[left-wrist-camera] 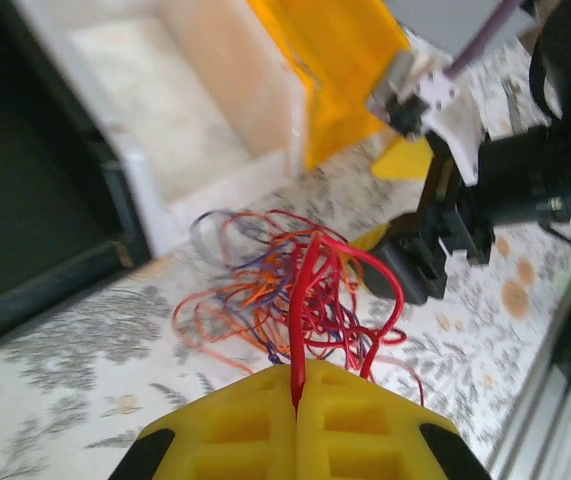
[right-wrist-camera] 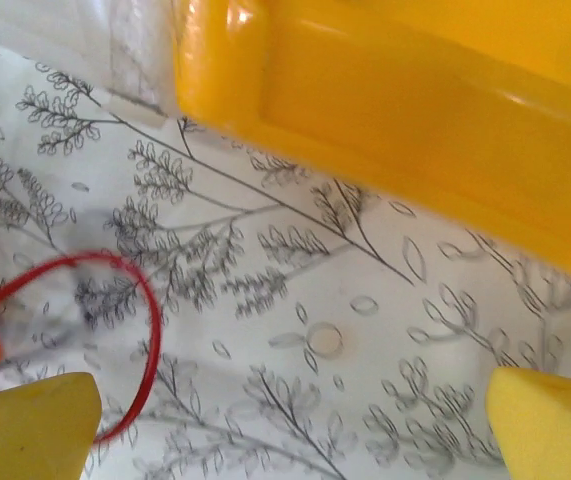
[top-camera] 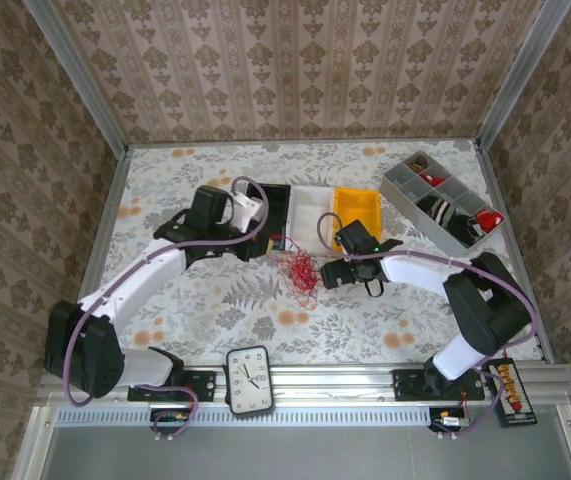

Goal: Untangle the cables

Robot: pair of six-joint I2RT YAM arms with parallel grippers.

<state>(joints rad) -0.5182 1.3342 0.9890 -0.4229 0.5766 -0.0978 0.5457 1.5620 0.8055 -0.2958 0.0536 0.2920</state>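
Cables (top-camera: 301, 268), mostly red with orange and purple strands, lie in one loose tangle on the flowered table (top-camera: 195, 300) near the middle of the overhead frame, just below the row of bins.

At the left, the left arm reaches in from the lower-left corner. In its wrist view the left gripper (left-wrist-camera: 297, 388) has its yellow fingers pressed together at the bottom centre, pinching a red strand that rises from the heap (left-wrist-camera: 285, 290).

Above the tangle, from left to right, stand a black bin (top-camera: 277, 200), a white bin (top-camera: 311, 204) and a yellow bin (top-camera: 357, 212).

Right of the cables, the right gripper (right-wrist-camera: 295, 420) hangs low over the cloth with its fingers spread wide and nothing between them. A red loop (right-wrist-camera: 143, 300) curves beside the finger at the lower left of its wrist view.

A grey divided tray (top-camera: 405, 182) sits at the upper right.
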